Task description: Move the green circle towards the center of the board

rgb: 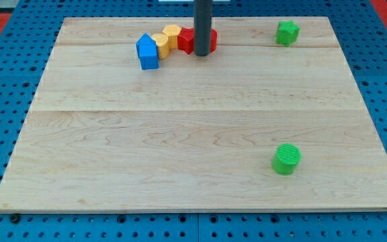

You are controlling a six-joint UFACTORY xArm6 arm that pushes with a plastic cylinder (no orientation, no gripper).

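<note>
The green circle is a short green cylinder lying near the view's lower right of the wooden board. My tip stands near the view's top centre, right in front of a red block and touching or nearly touching it. The tip is far from the green circle, up and to the left of it. A green star-shaped block sits near the view's top right corner.
A row of blocks lies at the view's top, left of centre: a blue cube in front of a blue triangular block, a yellow block, a second yellow block, and the red block. Blue pegboard surrounds the board.
</note>
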